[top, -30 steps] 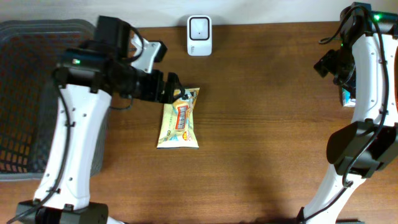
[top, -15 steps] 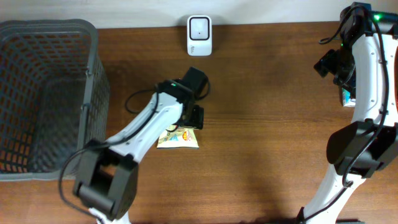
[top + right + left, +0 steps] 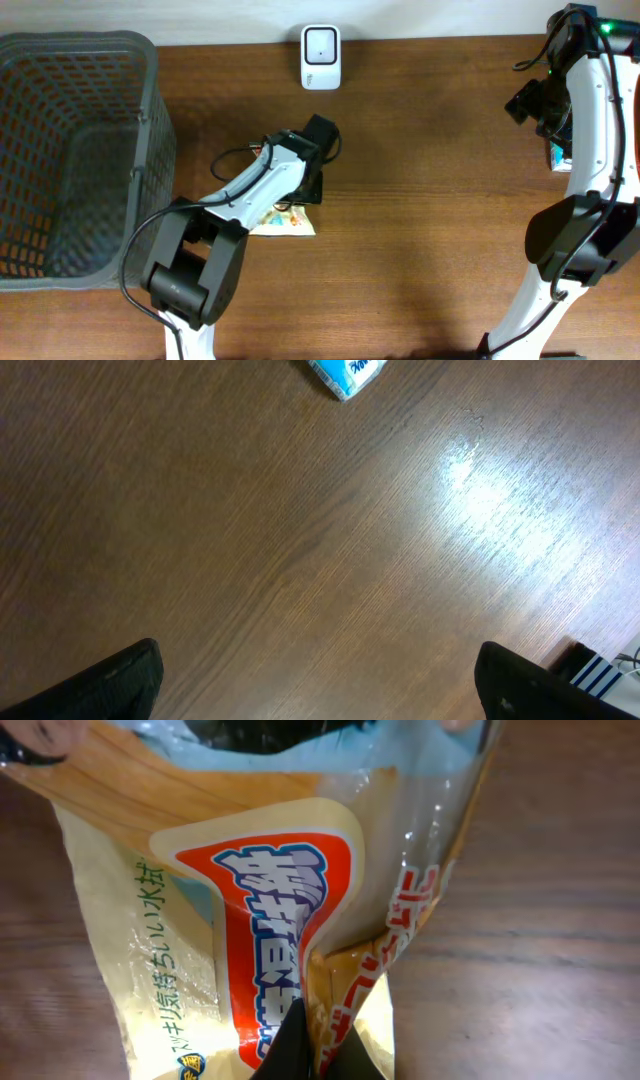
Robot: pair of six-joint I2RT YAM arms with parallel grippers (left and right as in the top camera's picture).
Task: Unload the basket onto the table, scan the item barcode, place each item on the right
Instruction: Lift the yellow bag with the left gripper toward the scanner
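Bending low, left gripper (image 3: 311, 192) seemingly pinches the wipes packet (image 3: 262, 910).

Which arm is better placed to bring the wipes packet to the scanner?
Left: the left gripper pinches the wipes packet near the scanner; the right gripper hangs open, far off.

I count one yellow wipes packet (image 3: 290, 222), one white scanner (image 3: 320, 44), one grey basket (image 3: 80, 40), one blue packet (image 3: 345, 372), one counter (image 3: 430, 200), and two arms: left arm (image 3: 262, 185), right arm (image 3: 592, 110).

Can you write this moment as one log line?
left claw: shut on yellow plastic wipes packet | right claw: open, empty | white box-shaped scanner: apart from packet
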